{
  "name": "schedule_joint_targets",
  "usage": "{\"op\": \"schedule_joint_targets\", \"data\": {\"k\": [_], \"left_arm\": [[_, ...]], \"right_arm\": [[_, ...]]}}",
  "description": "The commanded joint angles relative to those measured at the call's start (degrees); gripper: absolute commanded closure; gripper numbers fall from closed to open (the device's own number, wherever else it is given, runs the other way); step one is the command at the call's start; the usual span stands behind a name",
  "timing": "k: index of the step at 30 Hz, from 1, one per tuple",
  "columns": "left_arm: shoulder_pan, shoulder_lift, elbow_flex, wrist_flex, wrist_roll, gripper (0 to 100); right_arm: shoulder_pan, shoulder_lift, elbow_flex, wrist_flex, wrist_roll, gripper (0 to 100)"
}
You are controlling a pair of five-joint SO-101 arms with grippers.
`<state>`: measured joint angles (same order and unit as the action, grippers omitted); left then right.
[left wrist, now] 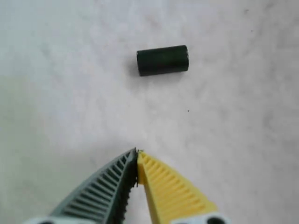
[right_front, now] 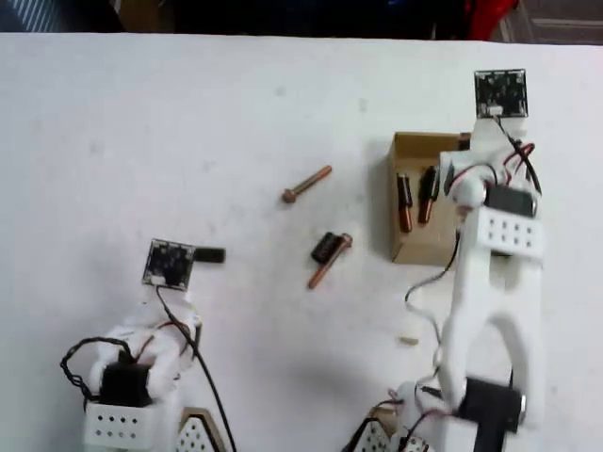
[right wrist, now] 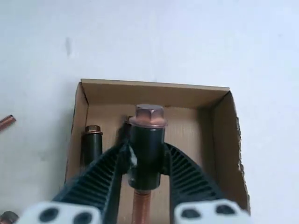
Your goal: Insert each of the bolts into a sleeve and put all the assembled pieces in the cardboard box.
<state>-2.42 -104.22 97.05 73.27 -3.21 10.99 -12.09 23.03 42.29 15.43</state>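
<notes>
From high, over the open brown cardboard box [right_front: 421,247] at right, a loose copper bolt [right_front: 306,185] left of it on the white surface [right_front: 141,113]; at the left wrist, with left jaws pressed together near a lone black cylindrical sleeve [left wrist: 162,60]; at the right wrist, with right jaws pinching a black-sleeved copper bolt [right wrist: 147,140] above the box [right wrist: 154,93], liable to slip apart if dropped tilted.

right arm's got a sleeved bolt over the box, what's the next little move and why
Probably open the right gripper and let the assembled piece drop. The gripper is shut on that piece, which hangs within the walls of the cardboard box, next to another assembled piece lying inside. How high it hangs is hard to judge, so lowering a little first may be safer.
</notes>
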Motion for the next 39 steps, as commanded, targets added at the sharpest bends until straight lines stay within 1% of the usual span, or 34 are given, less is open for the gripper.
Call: {"op": "schedule_joint_targets", "data": {"k": [1,5,9,16,20,22,27,29,35,39], "left_arm": [[0.48,-0.40,-0.09,0.35,-0.26,98],[0.48,-0.40,-0.09,0.35,-0.26,98],[0.48,-0.40,-0.09,0.35,-0.26,98],[0.40,-0.40,-0.09,0.35,-0.26,98],[0.40,-0.40,-0.09,0.35,-0.26,98],[0.40,-0.40,-0.09,0.18,-0.26,98],[0.40,-0.40,-0.09,0.18,-0.26,98],[0.40,-0.40,-0.09,0.18,-0.26,98],[0.40,-0.40,-0.09,0.18,-0.26,98],[0.40,-0.40,-0.09,-0.09,-0.26,98]], "right_arm": [[0.40,6.81,-7.74,-1.71,-0.09,98.1],[0.75,16.48,-12.84,-1.63,-0.35,98.1],[2.68,25.01,-18.37,-1.54,-0.44,98.1],[3.91,34.68,-23.82,-1.54,0.00,98.1],[2.07,35.91,-23.82,-1.36,0.00,98.0],[0.92,35.91,-23.91,0.31,0.00,97.2],[-1.45,36.18,-23.91,2.15,0.00,84.5],[-1.89,36.26,-23.91,2.42,0.00,81.6],[-2.15,34.51,-24.62,2.42,0.00,84.5],[-2.51,30.46,-24.53,2.59,-0.26,87.5]]}}
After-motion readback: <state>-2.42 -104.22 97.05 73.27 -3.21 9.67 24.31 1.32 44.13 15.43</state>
